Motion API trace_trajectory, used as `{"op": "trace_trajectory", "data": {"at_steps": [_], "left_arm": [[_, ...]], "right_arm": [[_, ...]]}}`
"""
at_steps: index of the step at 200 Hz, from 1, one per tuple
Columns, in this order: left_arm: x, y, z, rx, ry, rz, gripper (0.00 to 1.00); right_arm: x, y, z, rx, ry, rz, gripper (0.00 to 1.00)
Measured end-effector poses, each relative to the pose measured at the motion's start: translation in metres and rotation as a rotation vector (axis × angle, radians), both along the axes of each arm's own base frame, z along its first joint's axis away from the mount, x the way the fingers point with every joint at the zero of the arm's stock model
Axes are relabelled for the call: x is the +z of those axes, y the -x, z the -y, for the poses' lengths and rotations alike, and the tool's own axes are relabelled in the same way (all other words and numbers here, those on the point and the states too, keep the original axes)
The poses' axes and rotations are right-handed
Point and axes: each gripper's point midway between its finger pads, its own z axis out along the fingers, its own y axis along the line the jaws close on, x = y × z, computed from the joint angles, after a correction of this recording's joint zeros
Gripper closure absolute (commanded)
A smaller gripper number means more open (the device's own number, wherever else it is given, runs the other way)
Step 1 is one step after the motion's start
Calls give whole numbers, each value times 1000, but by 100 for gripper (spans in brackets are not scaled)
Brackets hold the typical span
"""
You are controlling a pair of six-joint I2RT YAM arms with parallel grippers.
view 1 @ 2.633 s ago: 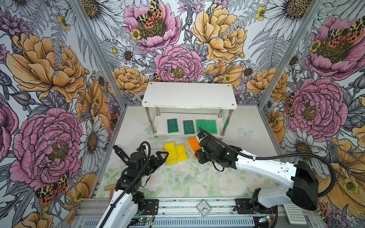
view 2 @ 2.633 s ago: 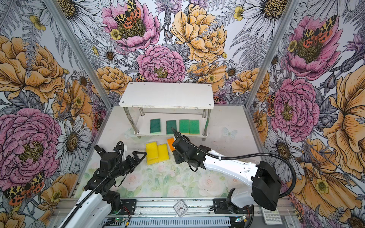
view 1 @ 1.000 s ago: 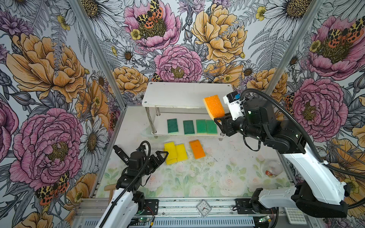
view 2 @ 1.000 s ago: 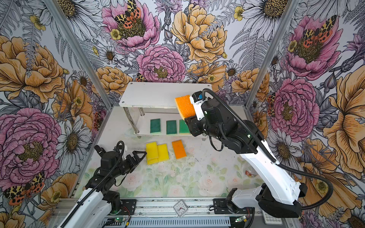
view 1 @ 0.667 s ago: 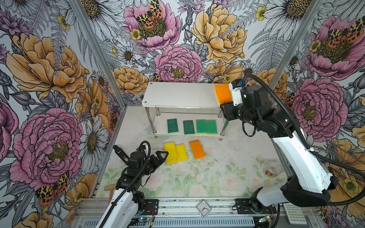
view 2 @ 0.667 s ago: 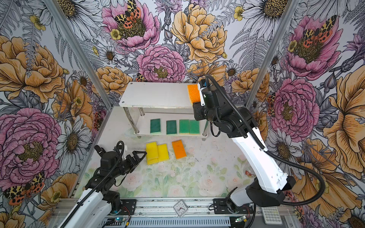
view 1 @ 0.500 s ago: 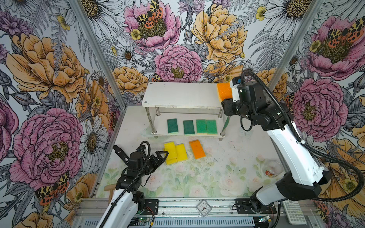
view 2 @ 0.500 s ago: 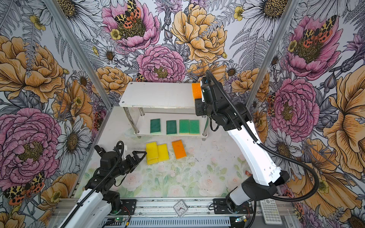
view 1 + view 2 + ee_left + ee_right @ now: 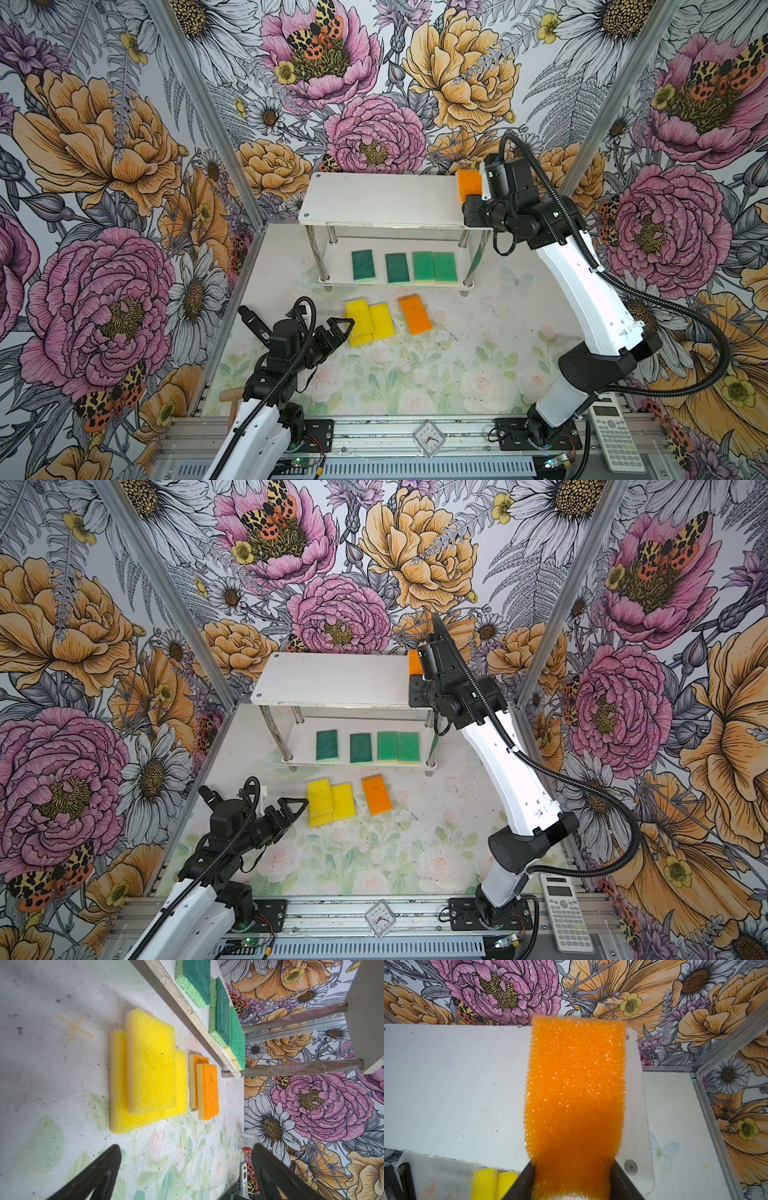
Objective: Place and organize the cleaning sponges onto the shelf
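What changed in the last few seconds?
The right tool took an orange sponge off the table and carried it up over the right end of the shelf's top board, gripping it there. Unchanged: open left tool, four green sponges on the lower board, yellow sponges and leftover orange sponges on the table.

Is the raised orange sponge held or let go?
Held: the right gripper pinches the sponge by one end, over the shelf.
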Motion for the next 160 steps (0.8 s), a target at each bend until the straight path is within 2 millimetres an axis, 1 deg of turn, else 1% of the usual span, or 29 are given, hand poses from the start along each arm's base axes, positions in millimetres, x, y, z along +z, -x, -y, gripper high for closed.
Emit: {"op": "trace_trajectory", "data": {"at_steps": [62, 160], "left_arm": [[0, 0, 0, 0, 0, -2, 1], [-3, 0, -1, 5, -2, -9, 1]], "right_arm": [[-16, -11, -5, -16, -3, -37, 49], [-16, -15, 3, -46, -16, -38, 48]]}}
